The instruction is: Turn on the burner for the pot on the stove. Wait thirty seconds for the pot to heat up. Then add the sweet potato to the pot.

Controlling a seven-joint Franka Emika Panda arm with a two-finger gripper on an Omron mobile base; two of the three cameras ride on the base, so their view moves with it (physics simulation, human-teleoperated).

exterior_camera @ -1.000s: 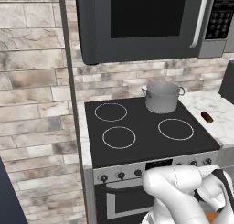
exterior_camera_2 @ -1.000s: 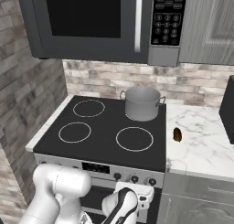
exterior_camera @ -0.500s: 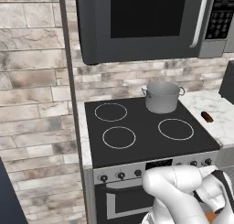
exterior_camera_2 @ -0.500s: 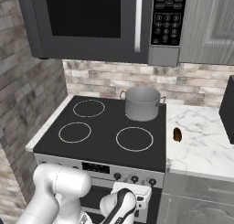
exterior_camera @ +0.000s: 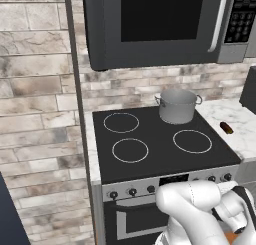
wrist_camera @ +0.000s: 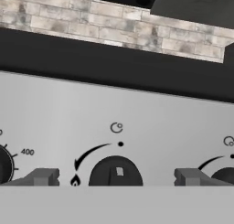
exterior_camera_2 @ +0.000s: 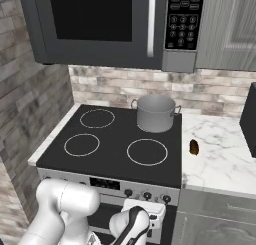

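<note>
Where black glass tops the stove (exterior_camera: 160,154), grey brushed-metal pot (exterior_camera: 177,106) on the rear burner nearest the marble counter (exterior_camera_2: 220,154). Beyond the stove's edge on that marble, small brown sweet potato (exterior_camera_2: 194,147). Above the stove, dark microwave (exterior_camera: 155,24) against pale brick. Pressed close to the stove's steel front, gripper (wrist_camera: 114,177), jaws spread wide around a black knob (wrist_camera: 115,172), partly cut off below.
</note>
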